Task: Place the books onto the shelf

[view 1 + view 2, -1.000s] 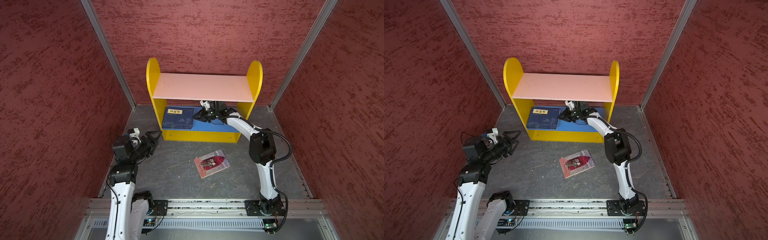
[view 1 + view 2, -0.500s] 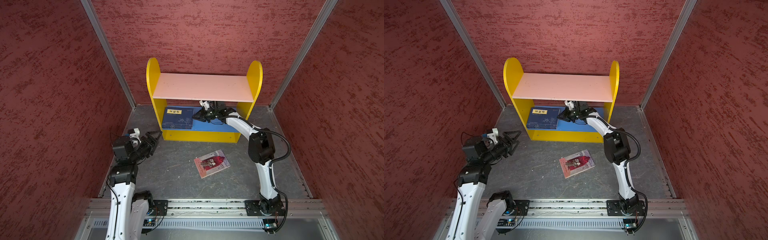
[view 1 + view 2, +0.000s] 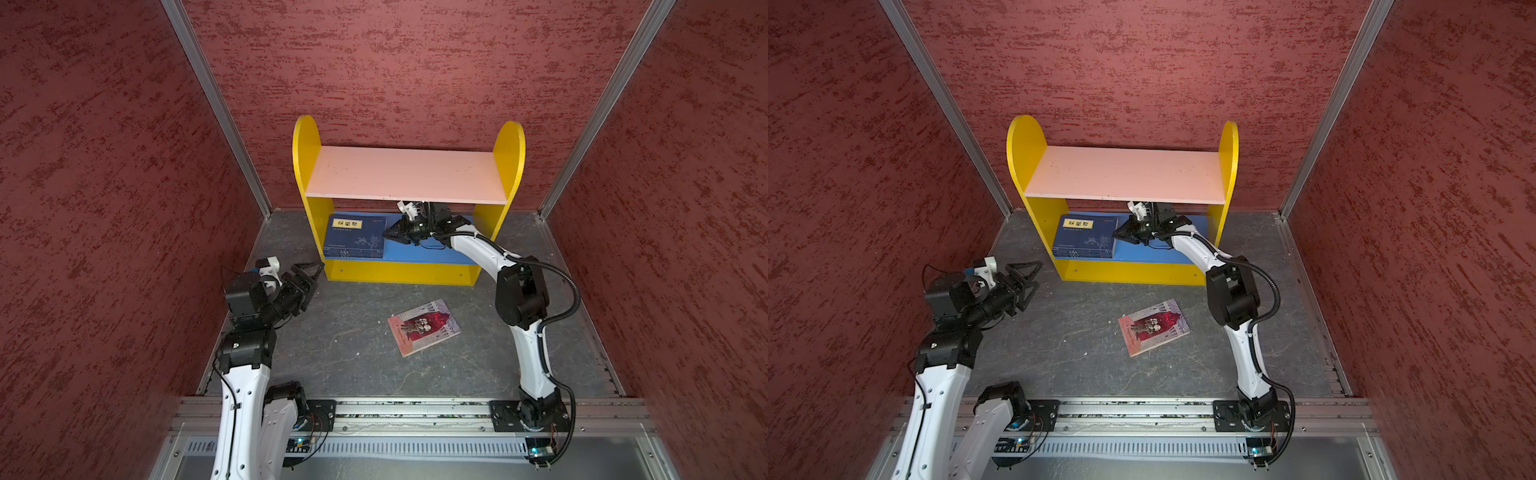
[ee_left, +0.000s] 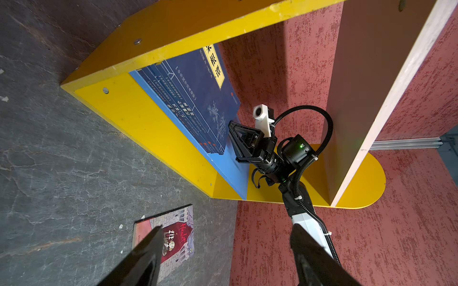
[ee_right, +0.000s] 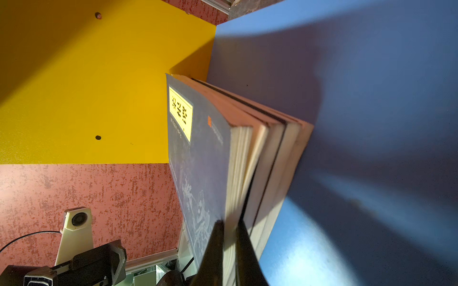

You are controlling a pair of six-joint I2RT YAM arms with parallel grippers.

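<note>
Nearest, on the grey floor (image 3: 353, 345), the pink book (image 3: 424, 327) lies flat, cover up, between the two arms and well in front of the shelf (image 3: 399, 272). Its long axis runs roughly crosswise in both top views, with the right end turned a little toward the shelf. Somewhat farther back, to the book's left, the left gripper (image 3: 316, 275) hovers above the floor near the shelf's front left corner, jaws spread wide and holding nothing. The left wrist view looks past its fingers (image 4: 148, 252) onto the pink cover, so the book lies ahead of and below that claw. Farther on, the right gripper (image 3: 388, 233) reaches into the lower tier over the blue lower board (image 3: 432, 253). It is clenched, tips against the free edge of the navy stack (image 3: 355, 239), which lies flat at the tier's left end; whether it pinches any pages I cannot tell. Behind and above, the pink upper board (image 3: 407, 174) carries nothing. By my reading the pink book is the only one off the shelf, and the free left claw is better placed for it, though a flat thin book offers only an edge to grip
</note>
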